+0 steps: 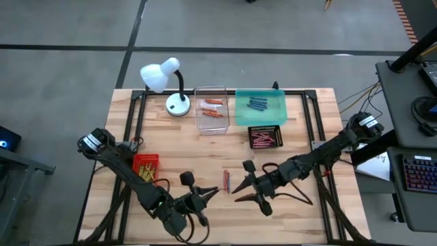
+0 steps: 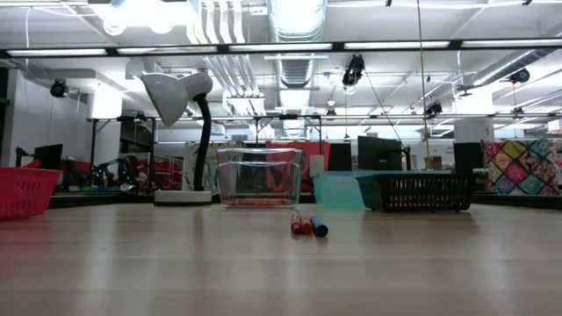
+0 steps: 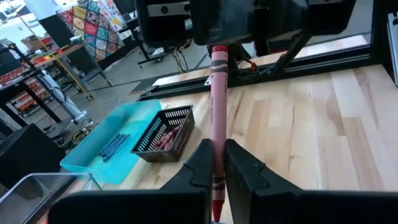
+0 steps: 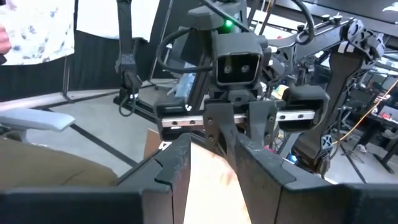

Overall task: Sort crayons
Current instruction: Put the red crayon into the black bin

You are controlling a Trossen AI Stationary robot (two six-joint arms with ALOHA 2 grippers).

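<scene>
Left end effector (image 3: 214, 168), well above the front of the tabletop (image 1: 300, 212), pinches one red crayon (image 3: 217, 118) upright between its fingers: paper-wrapped, dark-banded near the grip, waxy tip showing. Step judged: carrying to the right end effector; next move likely calls for travel to the black basket (image 1: 265, 137) of like sticks. Right end effector (image 1: 247, 183): spread, empty, beside three loose crayons (image 1: 226, 180).

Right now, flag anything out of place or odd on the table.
A few loose red and blue wax crayons lie unsorted on the bare wooden table, outside every tray. The left end effector is shut on a pinkish-red paper-wrapped crayon in mid-air. Nothing looks spilled or damaged.
</scene>
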